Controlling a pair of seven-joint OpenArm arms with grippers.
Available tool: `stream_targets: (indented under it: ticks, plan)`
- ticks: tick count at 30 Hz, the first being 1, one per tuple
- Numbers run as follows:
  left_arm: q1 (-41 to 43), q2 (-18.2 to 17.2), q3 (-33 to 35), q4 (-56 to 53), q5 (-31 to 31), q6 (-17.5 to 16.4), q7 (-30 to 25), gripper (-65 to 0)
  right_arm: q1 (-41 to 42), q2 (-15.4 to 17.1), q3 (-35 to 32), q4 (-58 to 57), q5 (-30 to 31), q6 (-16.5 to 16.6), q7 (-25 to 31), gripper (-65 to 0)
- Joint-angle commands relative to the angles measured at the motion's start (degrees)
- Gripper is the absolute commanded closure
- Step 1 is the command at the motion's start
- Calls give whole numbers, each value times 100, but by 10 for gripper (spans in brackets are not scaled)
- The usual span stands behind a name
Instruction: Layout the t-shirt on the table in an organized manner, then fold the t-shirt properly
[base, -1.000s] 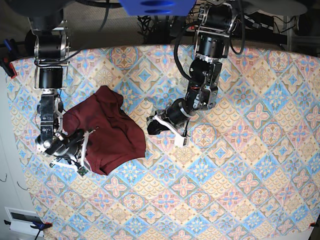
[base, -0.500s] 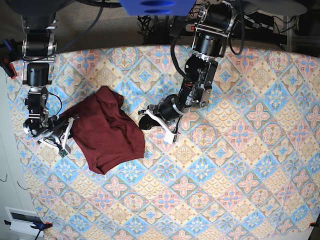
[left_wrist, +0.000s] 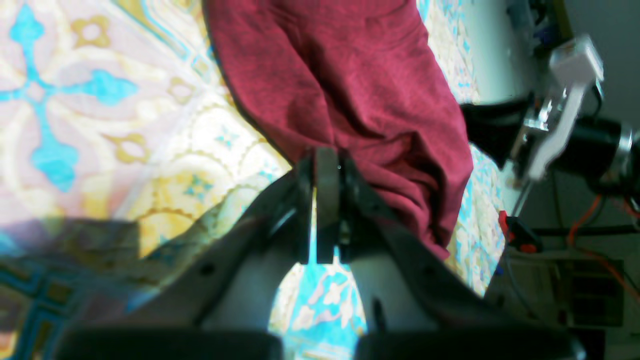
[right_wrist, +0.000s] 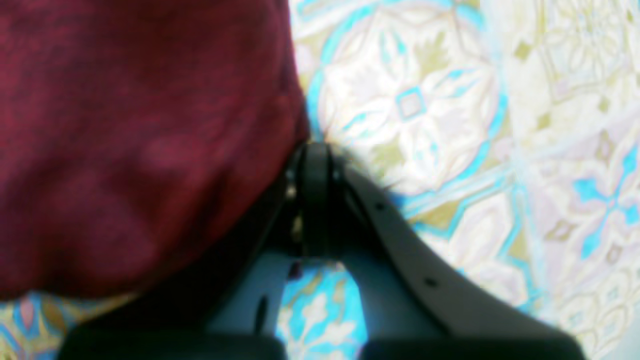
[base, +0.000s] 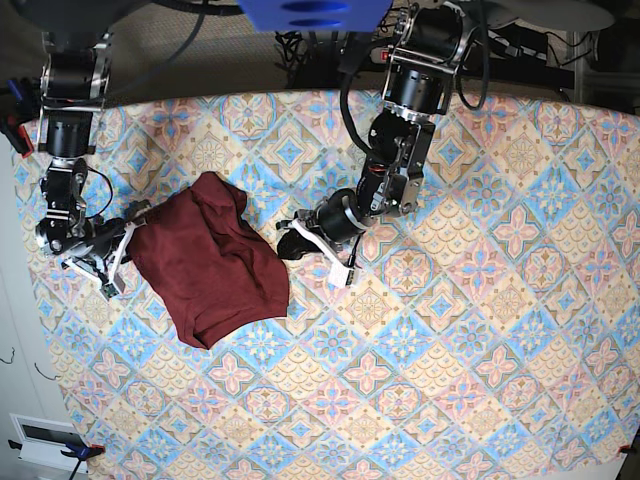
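The t-shirt (base: 215, 265) lies folded over and rumpled towards the worktop's (base: 480, 380) left edge in the base view, with patterned cloth showing around it and a broad bare stretch to its right. The left end effector (base: 284, 237), closed, is beside its right border. The right end effector (base: 130, 236), also closed, is at its left border; contact is unclear. Since the first base frame, the right arm has drawn off the garment towards the left edge, and the left arm has shifted slightly left. The right wrist view is blurred, its fingertips dark.
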Motion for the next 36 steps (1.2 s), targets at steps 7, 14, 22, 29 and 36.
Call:
stream_targets:
  ticks: [7,14,22,29,36]
  plan:
    - [-69,23,10,110,-105,-72,-79,0,-544,65,24,1048,1,84,-708,-3]
    - [-78,14,10,110,-105,-72,-79,0,-807,-137,68,1796,1,84,-1113,-2]
    - [-60,5,10,110,-105,-72,-71,0,-1212,-260,507,2631,-25,84,-1605,-2]
    - [-60,5,-8,110,-105,-72,70,0,-1414,-269,499,3035,1,84,-1675,-2]
    - [-51,5,1,373,-96,-72,175,0,-1669,-462,499,3334,-25,84,-1684,-2]
